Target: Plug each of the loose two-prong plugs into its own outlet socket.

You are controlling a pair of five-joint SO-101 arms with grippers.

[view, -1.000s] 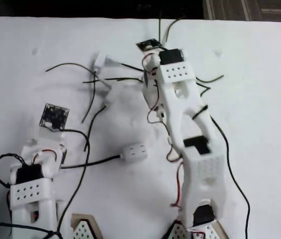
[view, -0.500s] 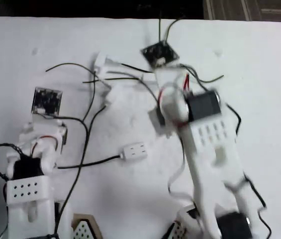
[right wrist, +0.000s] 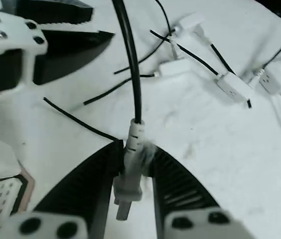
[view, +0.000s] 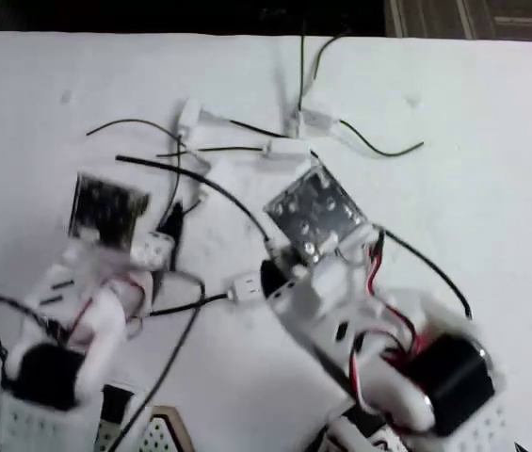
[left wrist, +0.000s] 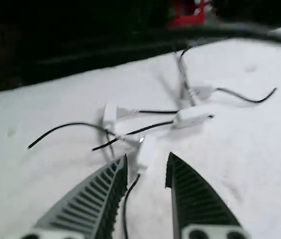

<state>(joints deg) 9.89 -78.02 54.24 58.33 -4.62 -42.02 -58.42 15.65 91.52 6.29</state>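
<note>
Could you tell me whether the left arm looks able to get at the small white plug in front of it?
Probably yes: the left gripper stands open and the small white plug lies just ahead of its fingers, nothing lying between.

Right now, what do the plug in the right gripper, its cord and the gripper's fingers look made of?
The plug looks like moulded plastic, pale grey and matte, with a ribbed collar at the cord end. Its cord seems rubber or vinyl sheathed: black, smooth, slightly shiny. The fingers of the right gripper look like black plastic, perhaps printed, ridged on their inner faces.
</note>
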